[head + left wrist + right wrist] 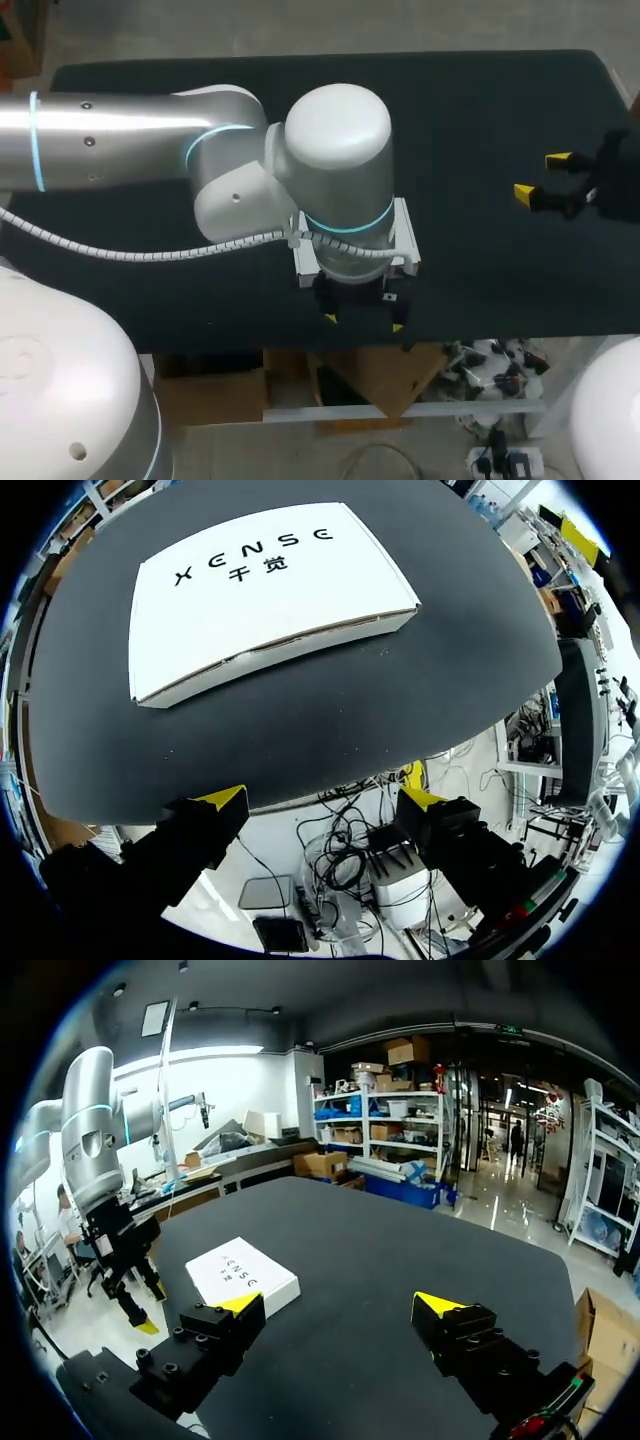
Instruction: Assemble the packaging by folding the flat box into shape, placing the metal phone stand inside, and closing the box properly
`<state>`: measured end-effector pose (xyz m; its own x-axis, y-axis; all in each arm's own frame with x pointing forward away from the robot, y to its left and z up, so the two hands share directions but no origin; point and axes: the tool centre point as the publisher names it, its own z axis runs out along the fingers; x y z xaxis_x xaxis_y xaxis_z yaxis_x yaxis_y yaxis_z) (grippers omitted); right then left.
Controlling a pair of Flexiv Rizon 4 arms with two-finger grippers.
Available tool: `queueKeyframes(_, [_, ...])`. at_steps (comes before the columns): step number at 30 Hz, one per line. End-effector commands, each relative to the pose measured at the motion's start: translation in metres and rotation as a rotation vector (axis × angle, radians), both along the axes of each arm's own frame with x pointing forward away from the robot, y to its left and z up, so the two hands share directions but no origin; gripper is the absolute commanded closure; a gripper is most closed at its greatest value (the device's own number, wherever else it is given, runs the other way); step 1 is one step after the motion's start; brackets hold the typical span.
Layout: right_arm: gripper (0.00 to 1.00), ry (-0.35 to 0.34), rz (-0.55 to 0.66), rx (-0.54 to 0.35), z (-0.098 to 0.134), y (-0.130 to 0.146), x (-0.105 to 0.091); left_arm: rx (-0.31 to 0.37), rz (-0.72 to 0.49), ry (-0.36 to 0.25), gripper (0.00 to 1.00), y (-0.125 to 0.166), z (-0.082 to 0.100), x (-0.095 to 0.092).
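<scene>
In the head view the left arm (330,150) covers most of the box (265,590), and the right hand (542,175) is cut off at the view's edge just behind its yellow tips. Both wrist views hide the box's inside, and from the right wrist its lettering is small but can be made out.

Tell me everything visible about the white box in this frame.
The white box is a shallow cardboard carton with dark print on its top face and a raw brown edge along its sides. It lies flat and looks closed on the black table, ahead of the open left gripper. Nothing touches it. In the head view the left arm hides most of it.
</scene>
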<state>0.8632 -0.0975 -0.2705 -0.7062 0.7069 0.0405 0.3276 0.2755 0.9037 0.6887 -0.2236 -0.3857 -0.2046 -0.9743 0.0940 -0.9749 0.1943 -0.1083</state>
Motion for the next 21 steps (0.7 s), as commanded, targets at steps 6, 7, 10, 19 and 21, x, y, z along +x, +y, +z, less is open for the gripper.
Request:
queueKeyframes(6, [0.0, -0.023, 0.002, 0.027, -0.003, 0.002, 0.008, 0.063, 0.08, 0.003, 0.0, -0.008, -0.014, 0.019])
queueKeyframes(7, [0.0, -0.023, 0.002, 0.027, -0.003, 0.002, 0.008, 0.078, 0.099, -0.003, 0.0, -0.007, -0.016, 0.021])
queueKeyframes(10, [0.0, -0.023, 0.002, 0.027, -0.003, 0.002, 0.008, 0.082, 0.122, -0.006, 0.0, -0.004, -0.018, 0.026])
queueKeyframes(19, [0.0, -0.023, 0.002, 0.027, -0.003, 0.002, 0.008, 0.072, 0.152, -0.004, 0.0, 0.006, -0.02, 0.05])
queueKeyframes(21, [0.0, -0.023, 0.002, 0.027, -0.003, 0.002, 0.008, 0.069, 0.155, -0.006, 0.0, 0.008, -0.019, 0.055])
